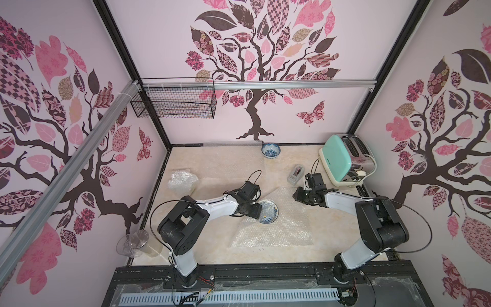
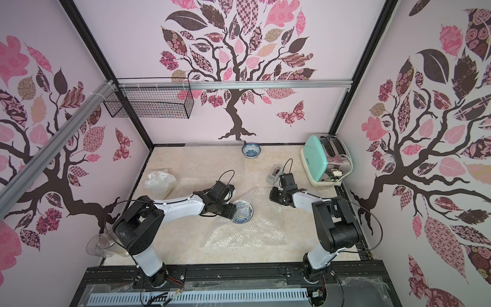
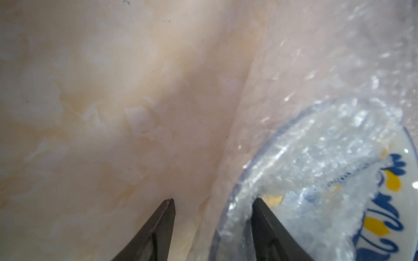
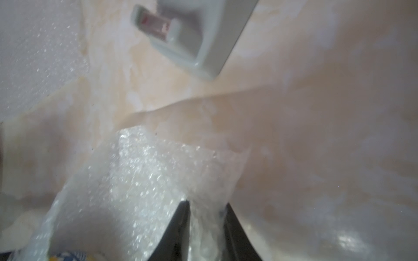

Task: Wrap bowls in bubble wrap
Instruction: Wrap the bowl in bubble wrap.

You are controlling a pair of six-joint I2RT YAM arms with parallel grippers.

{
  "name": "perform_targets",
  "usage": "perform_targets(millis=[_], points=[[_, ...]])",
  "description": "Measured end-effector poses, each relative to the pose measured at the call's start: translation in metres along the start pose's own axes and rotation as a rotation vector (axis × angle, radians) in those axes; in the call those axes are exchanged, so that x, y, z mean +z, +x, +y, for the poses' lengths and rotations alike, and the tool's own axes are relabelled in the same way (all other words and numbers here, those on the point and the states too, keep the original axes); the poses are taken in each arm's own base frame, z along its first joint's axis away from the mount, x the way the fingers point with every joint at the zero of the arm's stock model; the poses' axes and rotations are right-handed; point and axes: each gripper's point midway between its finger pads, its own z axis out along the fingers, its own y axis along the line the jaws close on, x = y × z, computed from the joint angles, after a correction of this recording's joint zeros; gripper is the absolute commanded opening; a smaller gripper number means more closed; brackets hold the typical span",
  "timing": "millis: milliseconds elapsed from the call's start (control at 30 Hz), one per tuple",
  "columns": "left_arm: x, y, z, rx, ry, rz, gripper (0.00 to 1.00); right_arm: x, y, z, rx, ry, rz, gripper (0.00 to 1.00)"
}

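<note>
Nearest to me a glass (image 1: 132, 243) lies beside the left arm, and the bubble wrap (image 1: 276, 231) is spread mid-table with the yellow-accented bowl (image 1: 270, 212) on it. My left gripper (image 3: 212, 201) stands half open astride the bowl's rim, gripping nothing, and hides part of the bowl from above. The right gripper (image 4: 207, 203) pinches the wrap's far corner, though this is blurred. Farther back I see a bubble-wrap bundle (image 1: 183, 180), a grey box (image 1: 295, 174), a toaster (image 1: 342, 159) and a second bowl (image 1: 270, 151).
</note>
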Motion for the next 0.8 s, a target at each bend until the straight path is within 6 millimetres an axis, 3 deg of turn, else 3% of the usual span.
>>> perform_targets(millis=[167, 233, 300, 433, 500, 633, 800], points=[[0.0, 0.0, 0.0, 0.0, 0.0, -0.001, 0.58, -0.039, -0.007, 0.047, -0.074, -0.168, -0.06, 0.1], [0.0, 0.0, 0.0, 0.0, 0.001, -0.002, 0.58, -0.051, 0.001, 0.074, -0.13, -0.251, -0.056, 0.1], [0.0, -0.001, 0.0, -0.001, 0.002, -0.003, 0.58, -0.055, 0.02, 0.099, -0.197, -0.319, -0.016, 0.1], [0.001, -0.001, -0.001, 0.0, 0.003, -0.005, 0.58, -0.054, 0.079, 0.14, -0.328, -0.42, 0.12, 0.08], [0.001, -0.002, -0.001, 0.0, 0.004, -0.008, 0.58, -0.052, 0.103, 0.148, -0.365, -0.444, 0.176, 0.07], [0.001, -0.002, -0.001, 0.0, 0.004, -0.009, 0.58, -0.039, 0.138, 0.143, -0.393, -0.437, 0.272, 0.07], [0.001, -0.002, -0.002, 0.0, 0.005, -0.009, 0.58, -0.024, 0.155, 0.134, -0.408, -0.407, 0.332, 0.07]])
